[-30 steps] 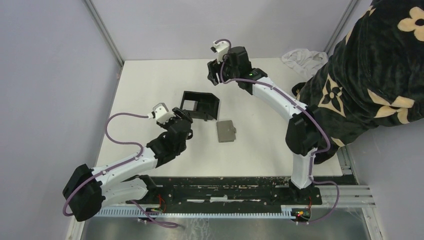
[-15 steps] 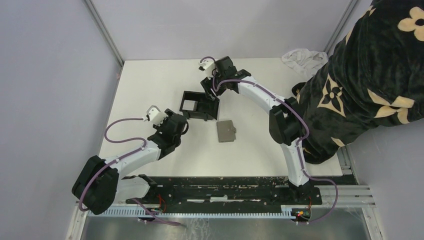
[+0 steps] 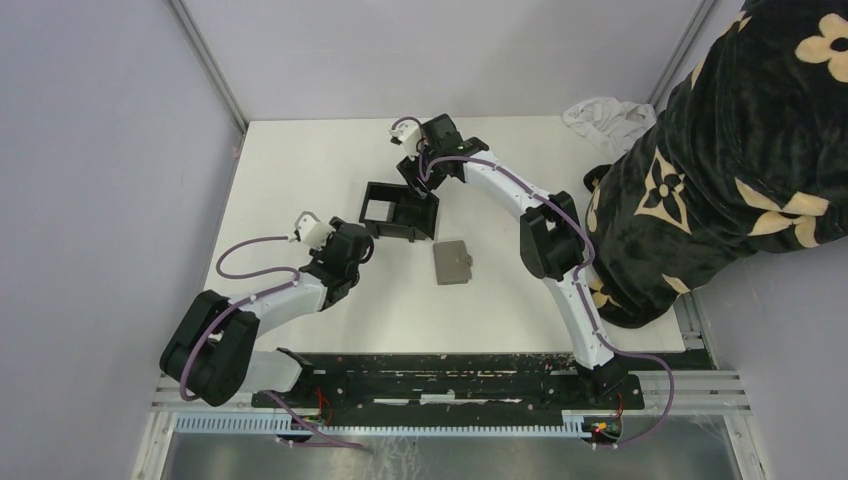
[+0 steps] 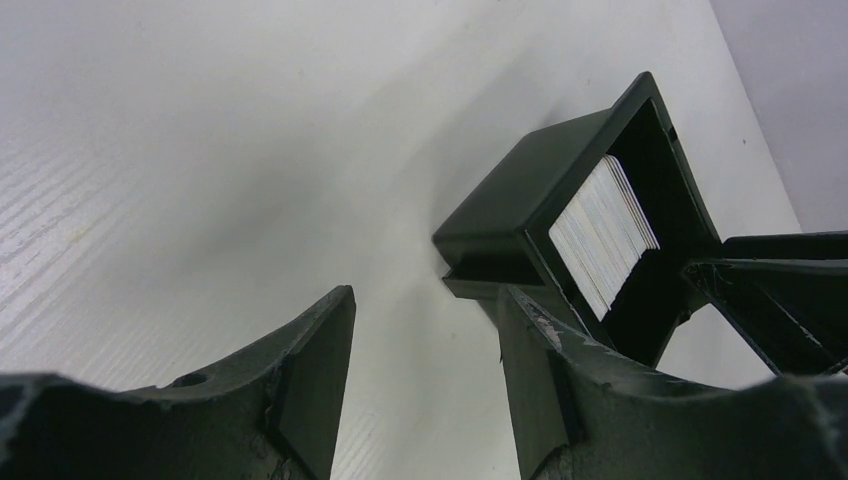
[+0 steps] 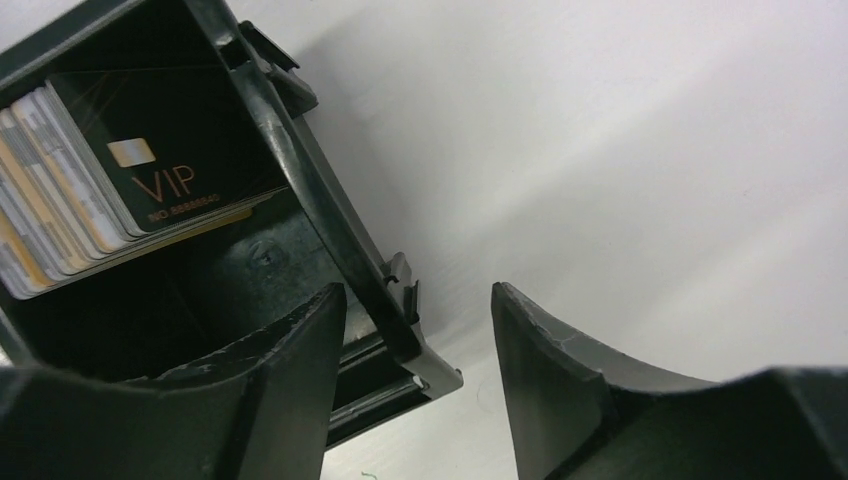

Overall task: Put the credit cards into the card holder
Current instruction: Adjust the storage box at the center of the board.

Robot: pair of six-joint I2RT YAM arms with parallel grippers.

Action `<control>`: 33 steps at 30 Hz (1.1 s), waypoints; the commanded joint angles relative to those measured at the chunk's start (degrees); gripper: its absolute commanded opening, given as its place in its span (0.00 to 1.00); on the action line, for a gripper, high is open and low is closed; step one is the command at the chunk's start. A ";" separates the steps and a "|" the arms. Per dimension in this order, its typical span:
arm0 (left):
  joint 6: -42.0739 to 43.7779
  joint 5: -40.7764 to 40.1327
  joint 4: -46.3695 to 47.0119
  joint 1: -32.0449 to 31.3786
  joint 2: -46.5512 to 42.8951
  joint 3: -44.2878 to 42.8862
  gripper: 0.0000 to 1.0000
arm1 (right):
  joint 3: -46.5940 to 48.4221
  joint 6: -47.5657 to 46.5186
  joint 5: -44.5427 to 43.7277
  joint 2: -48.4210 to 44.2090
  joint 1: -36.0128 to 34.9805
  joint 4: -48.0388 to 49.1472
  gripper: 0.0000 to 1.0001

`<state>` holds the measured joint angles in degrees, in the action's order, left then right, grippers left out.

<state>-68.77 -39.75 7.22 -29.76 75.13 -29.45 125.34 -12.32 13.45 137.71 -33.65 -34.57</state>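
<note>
Black box (image 3: 412,216) sits mid-table (image 3: 300,180) with the credit cards (image 4: 600,235) stacked on edge inside it, a black VIP card at the front. Right tool (image 5: 418,300) is spread open at the box's far corner with the wall between its fingers, gripping nothing. Left tool (image 4: 425,310) is open and empty just beside the box's near-left side; the flat grey card holder lies on the table nearby.

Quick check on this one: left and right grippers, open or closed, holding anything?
Left gripper: open, holding nothing.
Right gripper: open, holding nothing, close to the black box.
</note>
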 commanded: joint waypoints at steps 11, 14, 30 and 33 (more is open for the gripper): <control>-2.91 2.74 5.70 1.87 5.37 -1.50 0.63 | -1.68 1.50 -1.68 -1.05 0.13 2.64 0.38; -2.10 2.66 5.68 1.91 6.14 -2.47 0.63 | -5.45 3.73 -3.50 -3.47 0.54 4.50 0.33; 1.43 1.87 5.65 2.07 9.55 -7.37 0.64 | -22.67 11.11 -13.86 -16.36 1.03 8.83 0.22; 1.45 2.48 6.15 2.07 10.89 -8.42 0.64 | -26.08 12.08 -14.92 -18.86 1.00 8.57 0.22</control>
<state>-69.54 -36.88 10.92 -27.99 84.47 -34.96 102.17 -2.11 1.80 125.75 -32.84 -27.09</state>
